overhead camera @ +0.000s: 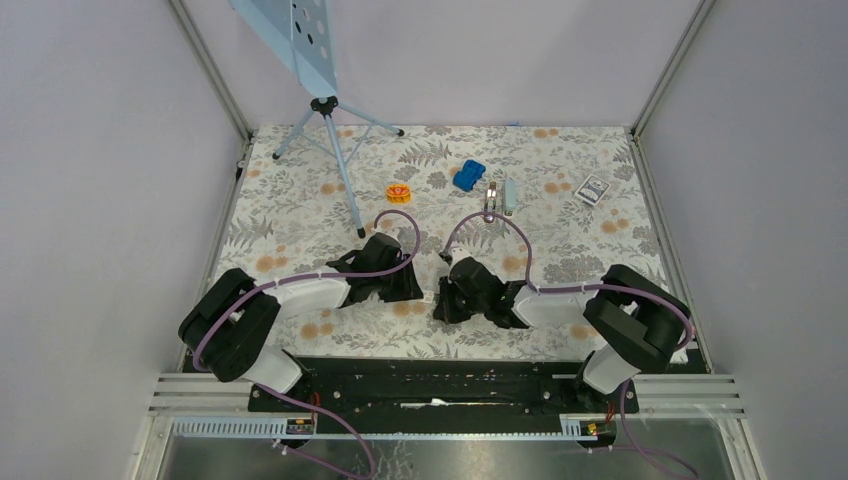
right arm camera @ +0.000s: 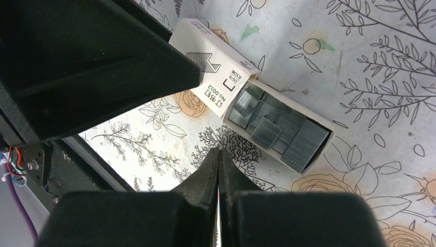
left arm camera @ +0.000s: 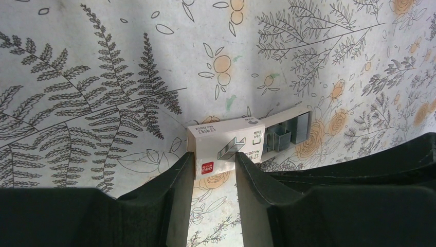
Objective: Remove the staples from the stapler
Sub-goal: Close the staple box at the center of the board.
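Two black grippers meet low over a small white box (left arm camera: 226, 139) that lies on a flowered cloth (overhead camera: 300, 200). The left gripper (left arm camera: 214, 157) comes at the box from the left. Its jaws stand a little apart, with the fingertips (left arm camera: 187, 164) over the closed end of the box. I cannot tell whether they pinch the box or only rest on it.

The right gripper (right arm camera: 218, 153) sits just beside the box on its other side. Its jaws are pressed tight together with nothing seen between them, and the tip is close to the pulled-out tray (right arm camera: 331, 135).

The staples (right arm camera: 280, 128), short grey metal strips, lie loosely stacked in that tray, beside the box's printed sleeve.

Well beyond the box lies the stapler (overhead camera: 509, 194), pale with bare metal showing alongside. Left of the stapler, and equally far beyond the box, are a blue block (overhead camera: 467, 176) and an orange ring (overhead camera: 399, 192). Far to the box's right is a small white card with a dark print (overhead camera: 593, 190). Farthest from the box, at the back left, stands a tripod (overhead camera: 335, 150).
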### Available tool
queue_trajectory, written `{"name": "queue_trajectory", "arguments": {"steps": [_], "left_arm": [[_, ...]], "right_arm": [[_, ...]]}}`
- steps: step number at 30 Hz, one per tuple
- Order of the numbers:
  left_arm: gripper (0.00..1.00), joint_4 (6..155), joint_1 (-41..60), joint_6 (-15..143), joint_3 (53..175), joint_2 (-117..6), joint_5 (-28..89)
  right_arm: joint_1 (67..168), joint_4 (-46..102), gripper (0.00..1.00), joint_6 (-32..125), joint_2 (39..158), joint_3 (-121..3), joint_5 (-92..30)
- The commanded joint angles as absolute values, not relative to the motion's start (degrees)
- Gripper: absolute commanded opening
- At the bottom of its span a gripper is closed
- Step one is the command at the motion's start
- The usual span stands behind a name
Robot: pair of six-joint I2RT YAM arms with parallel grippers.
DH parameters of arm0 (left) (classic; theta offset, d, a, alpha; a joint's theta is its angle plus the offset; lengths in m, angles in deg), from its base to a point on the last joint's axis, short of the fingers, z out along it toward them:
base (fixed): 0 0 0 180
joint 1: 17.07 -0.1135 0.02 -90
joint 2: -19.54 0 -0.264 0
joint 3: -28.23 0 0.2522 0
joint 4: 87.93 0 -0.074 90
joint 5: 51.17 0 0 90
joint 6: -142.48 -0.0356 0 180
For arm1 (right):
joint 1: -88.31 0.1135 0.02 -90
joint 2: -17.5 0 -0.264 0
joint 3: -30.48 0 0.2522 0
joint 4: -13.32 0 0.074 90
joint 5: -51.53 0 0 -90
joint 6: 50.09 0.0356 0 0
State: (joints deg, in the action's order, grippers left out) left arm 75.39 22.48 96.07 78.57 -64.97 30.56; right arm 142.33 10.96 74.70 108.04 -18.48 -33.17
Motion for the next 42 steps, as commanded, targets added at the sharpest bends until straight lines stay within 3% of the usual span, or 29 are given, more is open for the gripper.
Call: {"name": "queue_trajectory", "arguments": {"steps": [1,21,29,35,42], "left_arm": [[0.39,76.53,22.83,96.43,78.20,-64.73,31.01],[0.38,76.49,22.83,96.26,78.11,-64.62,30.88],[0.38,76.50,22.83,96.16,78.29,-64.74,31.18],[0.38,76.07,22.70,95.75,78.57,-64.72,31.19],[0.38,75.75,22.70,95.28,78.82,-64.57,31.10]], "right_arm": [[143.04,11.24,0.00,74.53,109.30,-20.11,-38.01],[143.06,14.24,0.00,77.27,111.18,-22.13,-43.74],[143.02,15.95,0.00,73.44,103.41,-20.27,-41.36],[142.81,22.33,0.02,73.34,96.16,-19.22,-48.35],[140.10,30.26,0.02,77.13,100.72,-23.09,-53.46]]}}
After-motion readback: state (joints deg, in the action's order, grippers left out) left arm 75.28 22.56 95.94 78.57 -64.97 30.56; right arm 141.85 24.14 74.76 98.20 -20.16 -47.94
